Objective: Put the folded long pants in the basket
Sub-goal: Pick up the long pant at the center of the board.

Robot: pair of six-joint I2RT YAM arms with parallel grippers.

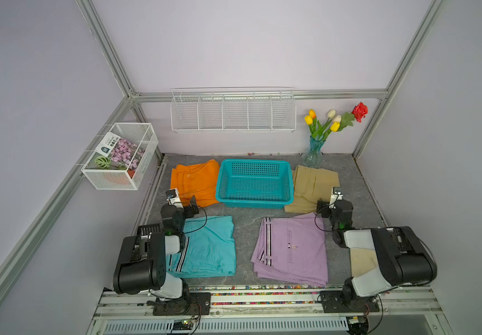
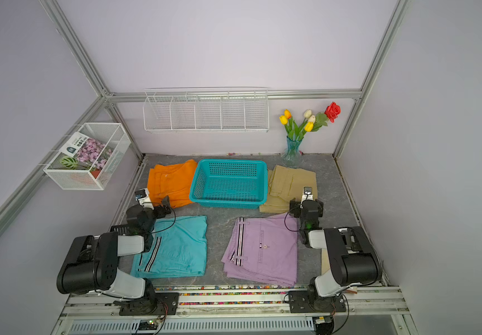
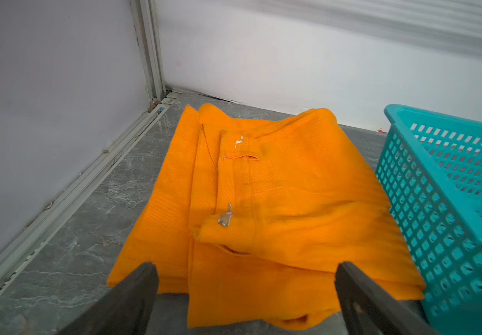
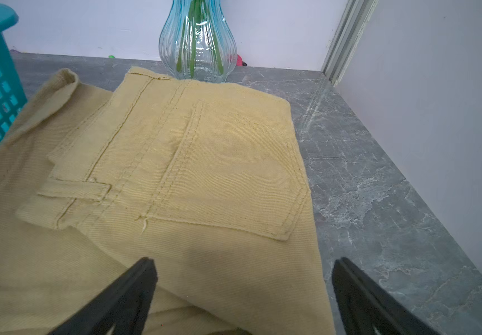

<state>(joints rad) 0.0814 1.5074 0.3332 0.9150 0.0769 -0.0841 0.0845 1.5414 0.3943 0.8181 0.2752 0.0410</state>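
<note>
Four folded long pants lie on the grey table [image 1: 248, 220], none of them in the basket [image 1: 223, 179]. The orange pants [image 1: 195, 182] sit hard against the basket wall on the left arm's side and the khaki pants [image 1: 312, 185] flank it on the right arm's side. The turquoise pants [image 1: 210, 246] and lilac pants [image 1: 292, 246] lie nearer the arm bases, well apart from the basket. We judge that this layout gives each arm a far bundle of its own, with the basket central so that either arm can reach it. The left gripper [image 3: 245, 268] is poised at the near edge of the orange pants with its jaws wide apart and holding nothing. The right gripper [image 4: 244, 261] is equally spread and empty at the near edge of the khaki pants, so we take the step in hand to be a first grasp. The basket's lattice floor is bare. A cream cloth [image 1: 361, 258] lies under the right arm, too hidden for us to say what it is. The glass vase [image 1: 313, 155], just beside the khaki pants' far corner, holds tulips and a red rose. The white mesh basket [image 1: 109, 181] on the side wall holds a flower seed packet [image 1: 118, 148], and we see nothing in the compartments of the wire rack [image 1: 232, 116] on the back wall.
</note>
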